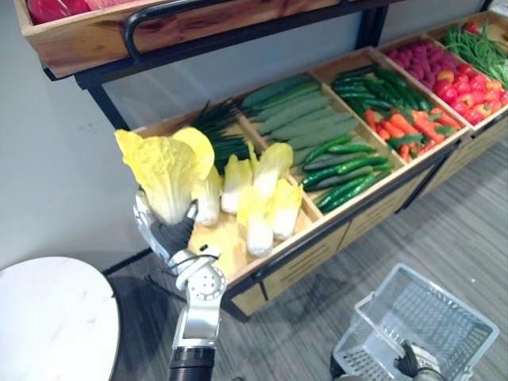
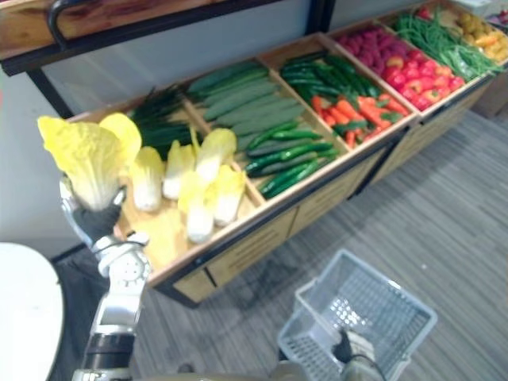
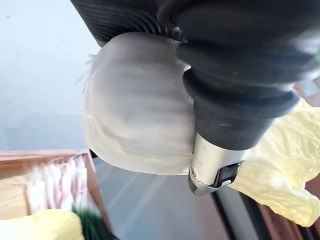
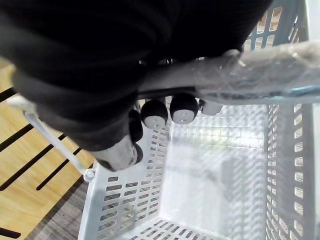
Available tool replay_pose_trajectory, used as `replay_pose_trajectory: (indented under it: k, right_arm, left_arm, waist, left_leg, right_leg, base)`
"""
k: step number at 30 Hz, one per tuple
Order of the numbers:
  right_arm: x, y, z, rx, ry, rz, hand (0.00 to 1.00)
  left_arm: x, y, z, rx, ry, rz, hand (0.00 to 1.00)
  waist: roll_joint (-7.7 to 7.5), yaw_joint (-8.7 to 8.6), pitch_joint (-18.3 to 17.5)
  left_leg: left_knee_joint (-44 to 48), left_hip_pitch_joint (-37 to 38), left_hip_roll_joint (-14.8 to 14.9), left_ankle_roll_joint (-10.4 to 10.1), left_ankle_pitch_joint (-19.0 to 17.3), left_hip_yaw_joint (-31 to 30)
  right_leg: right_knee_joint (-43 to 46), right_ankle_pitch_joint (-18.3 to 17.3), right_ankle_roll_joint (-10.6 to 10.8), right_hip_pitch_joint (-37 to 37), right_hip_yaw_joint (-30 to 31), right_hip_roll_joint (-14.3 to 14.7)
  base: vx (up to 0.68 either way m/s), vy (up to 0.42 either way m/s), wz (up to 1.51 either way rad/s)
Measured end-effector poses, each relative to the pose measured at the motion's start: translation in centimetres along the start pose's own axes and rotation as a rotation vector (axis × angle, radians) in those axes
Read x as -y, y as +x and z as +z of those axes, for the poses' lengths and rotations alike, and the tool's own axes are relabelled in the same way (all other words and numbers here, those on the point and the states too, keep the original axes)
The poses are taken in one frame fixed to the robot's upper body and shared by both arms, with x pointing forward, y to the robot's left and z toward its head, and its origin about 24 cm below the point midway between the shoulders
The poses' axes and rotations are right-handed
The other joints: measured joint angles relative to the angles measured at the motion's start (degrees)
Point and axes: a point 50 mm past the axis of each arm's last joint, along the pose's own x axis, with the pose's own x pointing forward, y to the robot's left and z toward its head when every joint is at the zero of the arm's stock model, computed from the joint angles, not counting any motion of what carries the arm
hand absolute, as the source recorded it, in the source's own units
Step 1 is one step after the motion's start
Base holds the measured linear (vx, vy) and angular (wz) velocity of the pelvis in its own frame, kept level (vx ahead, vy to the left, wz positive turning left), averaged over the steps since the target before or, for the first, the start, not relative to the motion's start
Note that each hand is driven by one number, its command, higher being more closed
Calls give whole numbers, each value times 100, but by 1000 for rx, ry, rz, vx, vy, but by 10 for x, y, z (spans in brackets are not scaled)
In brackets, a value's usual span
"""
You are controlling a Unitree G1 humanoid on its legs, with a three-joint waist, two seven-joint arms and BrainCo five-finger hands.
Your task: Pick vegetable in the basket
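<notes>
Left eye view: the left hand point(image 1: 169, 234) is raised at the left end of the stand point(image 1: 313, 252), fingers closed round the white base of a cabbage point(image 1: 163, 171); the cabbage stands upright, yellow leaves on top, above the leftmost bin and just left of the other cabbages point(image 1: 262, 202) lying there; cucumbers point(image 1: 302, 115) fill the next bin, carrots point(image 1: 413, 127) one further right; the basket point(image 1: 361, 311) is low at the right, well apart from the cabbage, with the right hand point(image 1: 413, 361) at its near edge; a round white table point(image 1: 48, 317) is at lower left.

Right eye view: the same grasp, the base sunk in the palm; the right hand's dark fingers can be made out at the basket's near edge.

Left wrist view: the cabbage's pale base lies against the dark cover, one finger point(image 3: 215, 172) curled across it; yellow leaves spread beyond.

Right wrist view: fingers point(image 4: 184, 107) curl round the basket's handle point(image 4: 260, 70); slotted white walls lie below.
</notes>
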Motion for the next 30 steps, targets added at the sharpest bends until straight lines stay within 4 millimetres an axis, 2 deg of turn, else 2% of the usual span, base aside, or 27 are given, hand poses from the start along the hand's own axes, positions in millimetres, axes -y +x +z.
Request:
replay_pose_trajectory:
  k: [4, 6, 9, 13, 15, 16, 19, 21, 22, 25, 27, 30]
  right_arm:
    - [0, 0, 0, 4, 5, 1, 100]
    - [2, 1, -2, 2, 19, 8, 100]
    - [13, 6, -7, -28, 66, -6, 100]
    - [33, 13, -22, -93, 167, -53, 100]
    - [51, 18, -29, -120, 207, -99, 100]
    - [55, 19, -32, -128, 211, -110, 100]
    - [85, 24, -48, -168, 216, -181, 100]
    - [108, 27, -57, -166, 193, -232, 100]
    - [122, 29, -61, -164, 170, -257, 100]
    - [155, 33, -64, -143, 134, -321, 100]
    - [170, 32, -69, -150, 140, -355, 100]
    - [187, 33, -61, -107, 134, -393, 100]
  left_arm:
    - [16, -15, 31, 88, -138, -127, 100]
    - [30, -33, 50, 132, -243, -295, 100]
    - [40, -54, 59, 126, -354, -486, 100]
    - [44, -69, 57, 85, -414, -667, 100]
    - [45, -73, 55, 69, -430, -736, 100]
    - [46, -75, 55, 65, -436, -751, 100]
    - [48, -83, 57, 39, -473, -807, 100]
    - [50, -88, 60, 39, -498, -845, 100]
    - [52, -94, 62, 25, -520, -881, 100]
    - [57, -106, 66, 24, -541, -961, 100]
    - [61, -113, 72, 42, -563, -1013, 100]
    - [62, -120, 75, 23, -607, -1062, 100]
  waist:
    - [-47, 7, -28]
    - [-57, 1, -34]
    - [-39, -3, -45]
    - [67, -10, -107]
    - [92, -53, -120]
    - [92, -51, -121]
    - [107, -24, -130]
    - [119, -51, -138]
    - [132, -119, -145]
    - [155, -184, -159]
    - [159, -180, -162]
    - [153, -186, -158]
  left_leg:
    - [-10, 14, -1, 0, 0, 48]
    - [-19, 28, -4, -2, -2, 83]
    - [-71, 104, -17, -2, -2, 228]
    - [-100, 183, -55, 14, -23, 362]
    - [-100, 237, -69, 14, -44, 428]
    - [-104, 251, -74, 14, -50, 461]
    - [-215, 417, -142, 9, -61, 735]
    - [-249, 437, -195, 19, -66, 874]
    - [-291, 463, -227, 26, -61, 912]
    - [-392, 622, -274, 28, -62, 1021]
    - [-405, 634, -307, 35, -65, 1031]
    - [-418, 673, -336, 41, -69, 1072]
  right_leg:
    - [0, 1, 1, -17, 48, 1]
    - [0, 1, 2, -27, 82, 3]
    - [12, 5, 8, -84, 201, 11]
    - [20, 15, 22, -114, 346, -1]
    - [23, 22, 32, -115, 432, 1]
    - [18, 27, 39, -122, 478, 3]
    - [2, 51, 76, -192, 725, -1]
    - [-3, 77, 115, -277, 860, -24]
    - [-3, 87, 130, -294, 899, -38]
    - [1, 120, 175, -273, 1039, -31]
    - [-3, 132, 194, -271, 1072, -51]
    - [-4, 141, 208, -270, 1119, -68]
  base:
    - [-4, -9, -5]
    - [6, -9, -7]
    - [7, -6, -18]
    - [4, 0, -19]
    - [-15, -5, -18]
    - [-21, -3, -28]
    - [-17, 5, -42]
    - [-8, 10, -30]
    - [13, 5, -25]
    - [16, 1, -21]
    - [5, -4, -4]
    - [-11, -21, -6]
